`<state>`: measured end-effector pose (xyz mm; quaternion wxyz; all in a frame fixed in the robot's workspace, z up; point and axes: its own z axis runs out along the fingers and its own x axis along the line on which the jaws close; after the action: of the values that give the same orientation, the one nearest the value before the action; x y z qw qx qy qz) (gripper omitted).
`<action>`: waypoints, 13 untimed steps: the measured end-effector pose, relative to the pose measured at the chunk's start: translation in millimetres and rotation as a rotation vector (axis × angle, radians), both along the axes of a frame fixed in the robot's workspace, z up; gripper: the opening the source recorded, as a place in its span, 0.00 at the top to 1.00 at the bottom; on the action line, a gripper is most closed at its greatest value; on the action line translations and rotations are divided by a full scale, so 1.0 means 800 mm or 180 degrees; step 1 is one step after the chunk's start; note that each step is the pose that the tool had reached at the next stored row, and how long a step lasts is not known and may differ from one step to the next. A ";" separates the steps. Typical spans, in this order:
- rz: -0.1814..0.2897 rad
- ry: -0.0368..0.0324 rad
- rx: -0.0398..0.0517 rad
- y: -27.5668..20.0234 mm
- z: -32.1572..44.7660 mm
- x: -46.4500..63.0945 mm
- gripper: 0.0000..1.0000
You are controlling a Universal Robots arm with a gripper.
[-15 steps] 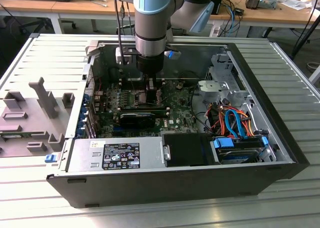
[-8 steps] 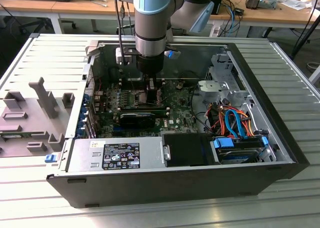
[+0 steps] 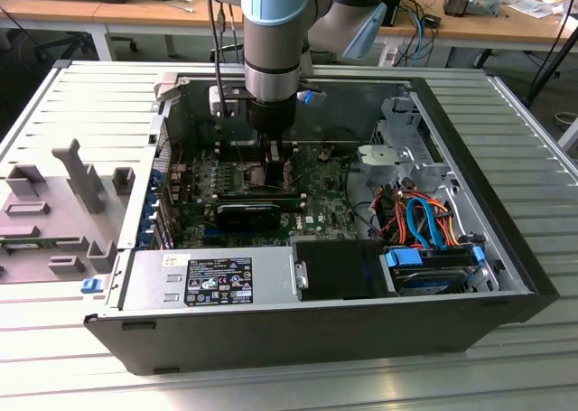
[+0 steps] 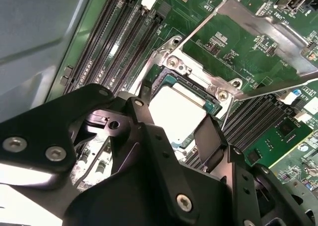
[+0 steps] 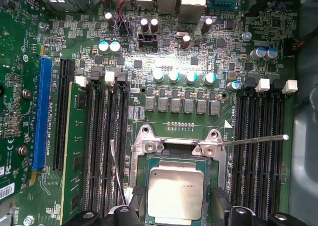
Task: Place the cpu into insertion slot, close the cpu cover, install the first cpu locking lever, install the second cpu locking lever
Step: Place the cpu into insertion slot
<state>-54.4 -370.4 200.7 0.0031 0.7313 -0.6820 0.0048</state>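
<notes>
The cpu [image 5: 176,192], a flat square chip with a dull silver top, lies level in the insertion slot [image 5: 140,169] on the green board. My gripper [image 5: 176,208] is down over it, and its black fingers [image 4: 208,136] stand at two opposite edges of the chip [image 4: 176,114], not yet shut on it. The cpu cover [image 4: 263,22], a silver frame with a square window, stands swung up from its hinge behind the socket. Two thin locking levers stick out free, one [image 5: 253,140] to one side and one [image 5: 115,166] to the other. In the exterior view the gripper [image 3: 275,163] reaches into the open computer case.
Long black memory slots [image 5: 258,136] flank the socket, with a green memory module [image 5: 74,151] and a blue slot [image 5: 42,112] beside them. A black expansion card [image 3: 253,214], the power supply [image 3: 208,280] and a drive bay with cables [image 3: 424,221] sit in the case. A grey fixture [image 3: 63,203] lies outside.
</notes>
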 end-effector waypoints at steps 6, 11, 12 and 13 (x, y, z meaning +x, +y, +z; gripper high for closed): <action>0.0022 0.0000 0.0000 0.0003 -0.0004 0.000 0.38; 0.0038 0.0000 0.0000 0.0008 -0.0005 0.000 0.38; 0.0038 0.0000 0.0000 0.0009 0.0000 0.000 0.38; 0.0039 0.0000 0.0003 0.0011 0.0037 0.000 0.38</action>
<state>-54.0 -369.6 203.7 0.0027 0.7355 -0.6775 0.0045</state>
